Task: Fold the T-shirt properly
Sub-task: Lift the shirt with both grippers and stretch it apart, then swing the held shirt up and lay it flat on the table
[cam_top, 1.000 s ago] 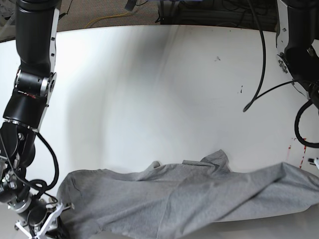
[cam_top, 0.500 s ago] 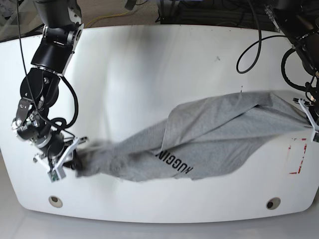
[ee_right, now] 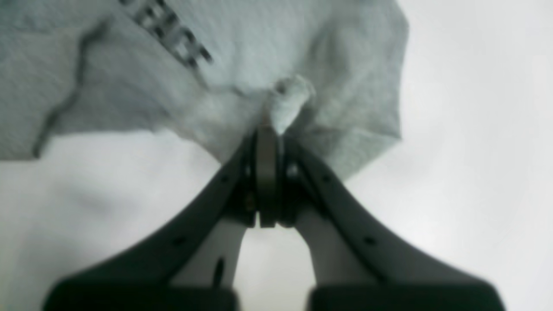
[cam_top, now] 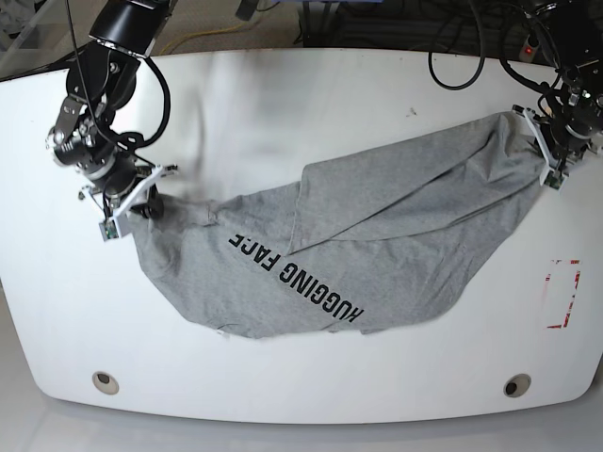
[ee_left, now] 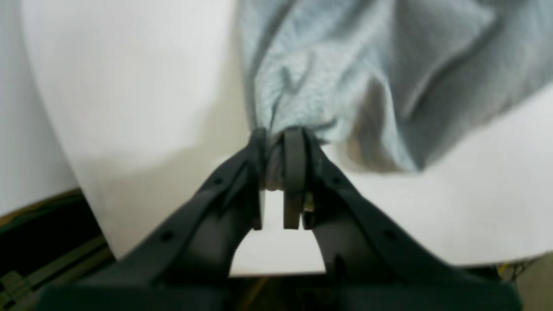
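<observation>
T-shirt (cam_top: 377, 235) stretched across table (cam_top: 283, 104) between both grippers, grey, black lettering up, one panel folded over middle. Left gripper (ee_left: 278, 142) pinching bunched edge, cloth fanning away ahead of fingertips. Right gripper (ee_right: 270, 129) clamped on small wad of fabric, lettering just beyond its tips.

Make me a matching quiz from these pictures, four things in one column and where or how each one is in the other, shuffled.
Things:
1. left gripper
2. right gripper
3. black lettering
4. red outline mark

States:
A. printed on the light heather-grey T-shirt, showing upside down in the base view
B. on the white table, beside the shirt, uncovered
C. shut on the shirt's edge at the base view's left
D. shut on bunched cloth at the base view's right

Pairs: 1-D, 2-C, 3-A, 4-B
</observation>
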`<state>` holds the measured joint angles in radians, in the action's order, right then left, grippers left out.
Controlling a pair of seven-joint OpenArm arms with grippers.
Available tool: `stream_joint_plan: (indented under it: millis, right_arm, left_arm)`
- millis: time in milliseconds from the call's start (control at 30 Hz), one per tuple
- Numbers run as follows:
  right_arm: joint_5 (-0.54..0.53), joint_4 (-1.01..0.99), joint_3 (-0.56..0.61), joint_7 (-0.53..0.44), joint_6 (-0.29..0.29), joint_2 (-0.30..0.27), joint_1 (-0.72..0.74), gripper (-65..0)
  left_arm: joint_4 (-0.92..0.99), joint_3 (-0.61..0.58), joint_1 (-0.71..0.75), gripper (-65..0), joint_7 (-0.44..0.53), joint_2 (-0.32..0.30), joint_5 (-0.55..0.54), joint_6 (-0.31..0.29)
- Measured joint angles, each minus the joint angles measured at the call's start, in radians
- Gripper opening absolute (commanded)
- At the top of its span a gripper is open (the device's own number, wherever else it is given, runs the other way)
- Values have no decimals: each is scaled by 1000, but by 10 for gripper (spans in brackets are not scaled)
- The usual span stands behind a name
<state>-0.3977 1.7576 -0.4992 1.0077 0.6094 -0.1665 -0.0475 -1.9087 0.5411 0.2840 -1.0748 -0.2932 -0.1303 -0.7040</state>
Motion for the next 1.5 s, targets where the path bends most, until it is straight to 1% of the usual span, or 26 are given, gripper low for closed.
stream_joint_plan:
  millis: [133, 233, 300, 400, 500, 533, 633, 700, 733, 800, 867, 933, 1000, 1067, 1133, 1267, 1367, 1433, 1500]
  right_arm:
    - [1, 0, -26, -4, -2, 0, -46, -650]
    - [-6, 0, -43, -7, 1, 3, -78, -650]
    - [-11, 1, -75, -9, 1, 5, -95, -650]
    - [-2, 2, -102, -8, 2, -1, -114, -650]
    - [2, 9, -101, 0, 48, -5, -118, -650]
    - [2, 24, -96, -1, 48, -2, -117, -650]
    - [0, 41, -91, -5, 50, -3, -89, -650]
    - [9, 33, -83, 0, 50, -2, -41, -650]
    - [14, 27, -76, -1, 50, -10, -18, -650]
    - [41, 17, -40, 0, 62, -45, 36, -650]
    - [68, 13, -18, 0, 63, -74, 92, -650]
    - [80, 14, -3, -3, 62, -92, 147, -650]
    - [80, 14, 4, -3, 71, -103, 195, -650]
    - [104, -1, 23, -2, 66, -122, 255, -650]
    - [125, -37, 58, 8, 69, -157, 321, -650]
    - [110, -101, 114, 0, 73, -244, 456, -650]
    - [125, -136, 163, 9, 72, -311, 549, -650]
    - [116, -148, 192, 7, 70, -351, 603, -650]
    - [106, -157, 220, 35, 76, -399, 682, -650]
  left_arm:
    - [21, 1, 30, -650, 12, -3, 3, 0]
    - [73, 0, 38, -650, 74, -8, 6, 0]
    - [100, 0, 45, -650, 118, -21, 2, 0]
    - [98, 3, 49, -650, 131, -35, 3, 0]
    - [60, -6, 43, -650, 135, -31, 6, 0]
    - [44, -17, 31, -650, 153, -28, 6, 2]
    - [6, -106, -11, -650, 210, -32, 34, 5]
    - [-15, -183, -53, -650, 290, -29, 1, 3]
    - [-26, -210, -76, -650, 310, -28, -5, 1]
    - [-40, -283, -142, -650, 281, -23, -3, -9]
    - [-36, -346, -227, -650, 235, -24, 23, -2]
    - [-39, -389, -315, -650, 220, -26, 32, 40]
    - [-42, -415, -394, -650, 196, -24, 47, 66]
    - [-42, -439, -480, -650, 179, -5, 66, 89]
    - [-42, -464, -554, -650, 147, 19, 88, 96]
    - [-43, -512, -698, -650, 136, 75, 177, 105]
    - [-44, -523, -789, -650, 136, 120, 240, 104]
    - [-44, -524, -839, -650, 131, 146, 282, 107]
    - [-44, -523, -906, -650, 131, 179, 319, 104]
